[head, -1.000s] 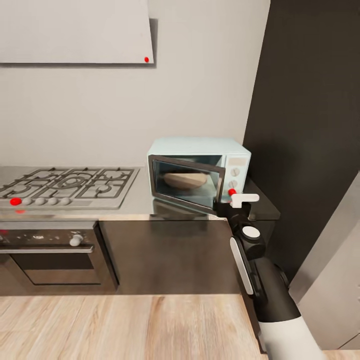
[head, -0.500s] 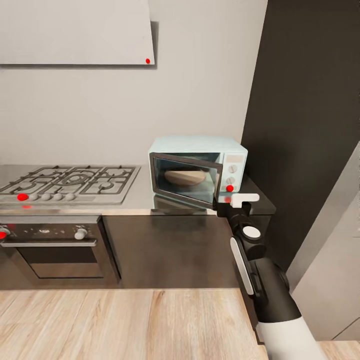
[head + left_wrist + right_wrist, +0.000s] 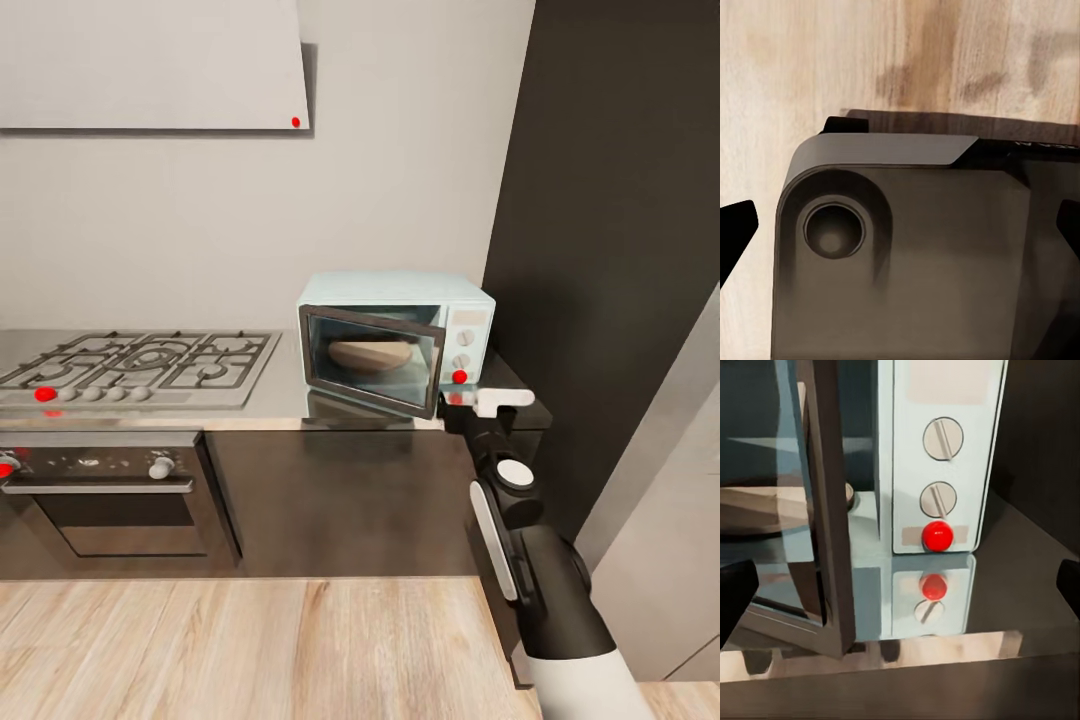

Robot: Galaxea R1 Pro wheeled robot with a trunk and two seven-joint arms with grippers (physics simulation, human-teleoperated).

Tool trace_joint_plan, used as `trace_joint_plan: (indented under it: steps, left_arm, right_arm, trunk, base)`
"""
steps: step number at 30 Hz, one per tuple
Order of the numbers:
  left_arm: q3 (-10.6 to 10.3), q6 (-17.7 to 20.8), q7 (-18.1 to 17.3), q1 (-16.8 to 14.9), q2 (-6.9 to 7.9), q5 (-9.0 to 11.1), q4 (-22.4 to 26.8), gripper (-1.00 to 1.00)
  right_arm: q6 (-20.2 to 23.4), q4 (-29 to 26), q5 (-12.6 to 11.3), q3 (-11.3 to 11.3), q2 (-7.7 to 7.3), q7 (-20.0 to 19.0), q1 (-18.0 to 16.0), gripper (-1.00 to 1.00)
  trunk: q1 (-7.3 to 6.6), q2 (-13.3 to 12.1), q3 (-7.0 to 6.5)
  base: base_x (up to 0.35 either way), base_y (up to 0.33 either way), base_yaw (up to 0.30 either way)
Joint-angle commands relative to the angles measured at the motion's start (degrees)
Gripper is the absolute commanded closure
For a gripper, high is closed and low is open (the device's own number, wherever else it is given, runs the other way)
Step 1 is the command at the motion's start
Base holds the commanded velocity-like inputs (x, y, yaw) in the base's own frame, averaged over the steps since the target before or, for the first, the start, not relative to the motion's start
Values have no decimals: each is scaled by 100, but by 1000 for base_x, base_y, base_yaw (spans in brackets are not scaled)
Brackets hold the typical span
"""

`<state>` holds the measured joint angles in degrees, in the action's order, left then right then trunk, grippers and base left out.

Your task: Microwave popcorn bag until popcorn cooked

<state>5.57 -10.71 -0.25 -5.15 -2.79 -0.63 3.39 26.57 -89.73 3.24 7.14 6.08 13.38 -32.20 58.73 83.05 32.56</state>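
Tan-brown, the popcorn bag (image 3: 369, 355) lies inside the mint-blue microwave (image 3: 467, 300), behind its glass door (image 3: 375, 362), which stands partly open with its free edge turned toward the robot. The microwave stands on the grey bench (image 3: 270, 405), near the bench's right end beside a dark tall cabinet (image 3: 610, 250). The right gripper (image 3: 478, 404) hangs just in front of the control panel, below the red light (image 3: 937, 535) and two white knobs (image 3: 943, 439). Its jaws are released, spread wide and holding nothing. The left gripper's (image 3: 900, 232) jaws are also spread, over the wood floor (image 3: 810, 60).
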Motion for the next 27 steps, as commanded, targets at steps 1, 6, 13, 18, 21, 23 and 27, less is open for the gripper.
trace_joint_plan:
  steps: [1, 6, 13, 18, 21, 23, 27]
  left_arm:
    - [41, -19, -2, -3, -2, -6, -5, -100]
    - [34, -19, -2, -3, -2, -28, -5, -100]
    - [46, -19, -2, -21, -2, 1, -5, -100]
    - [42, -19, -2, -21, -2, 1, -5, -100]
    - [48, -19, -2, -25, -2, 8, -5, -100]
    - [56, -19, -2, -23, -2, 6, -5, -100]
    - [56, -19, -2, -21, -2, 5, -5, -100]
  right_arm:
    - [49, 9, 38, 13, -6, 11, 0, -100]
    - [32, 10, 32, -8, -49, -19, 25, -100]
    - [-8, 62, -38, -51, -666, -31, 7, -100]
    - [11, 94, -61, -11, -743, -399, -14, -100]
    - [24, 96, -66, -40, -749, -1164, -26, -100]
    - [30, 96, -68, -82, -755, -1688, -30, -100]
    - [22, 96, -68, -348, -764, -1991, -32, -100]
  trunk:
    - [0, 3, 6]
    - [0, 3, 6]
    - [0, 3, 6]
    - [0, 3, 6]
    - [0, 3, 6]
    - [0, 3, 6]
    - [0, 3, 6]
  base:
    - [0, 0, 0]
    - [0, -2, 0]
    - [37, -115, 0]
    - [7, -4, 0]
    - [213, 0, 0]
    - [97, 0, 0]
    - [22, 0, 0]
